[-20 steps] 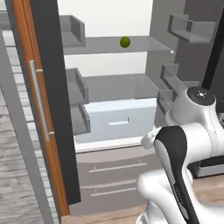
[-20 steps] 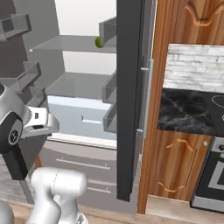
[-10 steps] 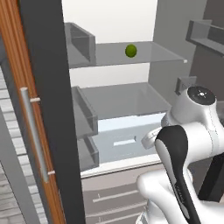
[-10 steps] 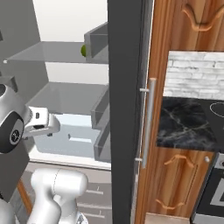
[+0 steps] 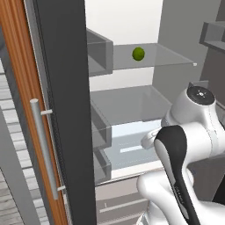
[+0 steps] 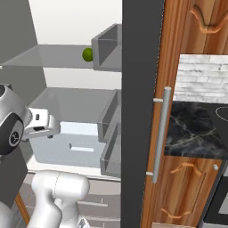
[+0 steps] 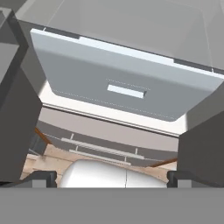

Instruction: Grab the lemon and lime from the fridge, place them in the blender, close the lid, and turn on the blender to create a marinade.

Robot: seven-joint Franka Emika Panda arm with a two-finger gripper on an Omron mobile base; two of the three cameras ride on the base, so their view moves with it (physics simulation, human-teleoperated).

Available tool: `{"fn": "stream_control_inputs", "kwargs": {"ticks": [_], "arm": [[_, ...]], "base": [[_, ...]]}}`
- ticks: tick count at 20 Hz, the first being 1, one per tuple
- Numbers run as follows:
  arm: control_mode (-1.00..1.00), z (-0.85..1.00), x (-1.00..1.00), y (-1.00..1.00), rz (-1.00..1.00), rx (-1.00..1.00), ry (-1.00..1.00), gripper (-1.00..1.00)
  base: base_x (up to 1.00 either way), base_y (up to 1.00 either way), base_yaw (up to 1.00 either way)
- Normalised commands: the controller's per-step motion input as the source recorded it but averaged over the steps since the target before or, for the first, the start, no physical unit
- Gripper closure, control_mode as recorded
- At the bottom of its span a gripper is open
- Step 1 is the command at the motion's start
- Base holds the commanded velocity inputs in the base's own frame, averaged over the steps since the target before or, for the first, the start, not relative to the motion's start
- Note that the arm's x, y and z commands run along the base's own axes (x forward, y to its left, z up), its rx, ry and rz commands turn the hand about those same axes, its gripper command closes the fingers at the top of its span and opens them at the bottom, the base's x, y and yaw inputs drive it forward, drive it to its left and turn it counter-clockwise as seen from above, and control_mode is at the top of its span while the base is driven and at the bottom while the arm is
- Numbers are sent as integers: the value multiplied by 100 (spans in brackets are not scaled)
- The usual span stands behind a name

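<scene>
Left base view: set behind the arm, to its left; faces forward and slightly down into the open fridge (image 5: 132,26), close up, past the edge of the fridge's left door (image 5: 61,110).
Right base view: set behind the arm, to its right; faces the same fridge (image 6: 67,26) interior at close range, past the edge of the right door (image 6: 138,111).
Hand view: mounted on the hand; looks along the claw (image 7: 111,178) at the pale drawer (image 7: 127,83) low in the fridge, very near.
Shared by base views: lime (image 5: 138,53) (image 6: 87,54) on the upper shelf, lower shelf, pale drawer (image 5: 127,149) (image 6: 67,149).
Shared by all three: the pale drawer front.
</scene>
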Motion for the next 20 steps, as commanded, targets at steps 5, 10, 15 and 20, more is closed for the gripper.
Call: {"fn": "stream_control_inputs", "kwargs": {"ticks": [5,10,15,20], "arm": [[-100,8,15,0,0,1,0,-100],[-100,82,88,0,1,4,-7,-100],[-100,96,84,0,-3,1,-15,-100],[-100,37,54,-17,-15,2,-3,-100]], "base": [[53,13,-2],[0,0,0],[0,0,0],[0,0,0]]}}
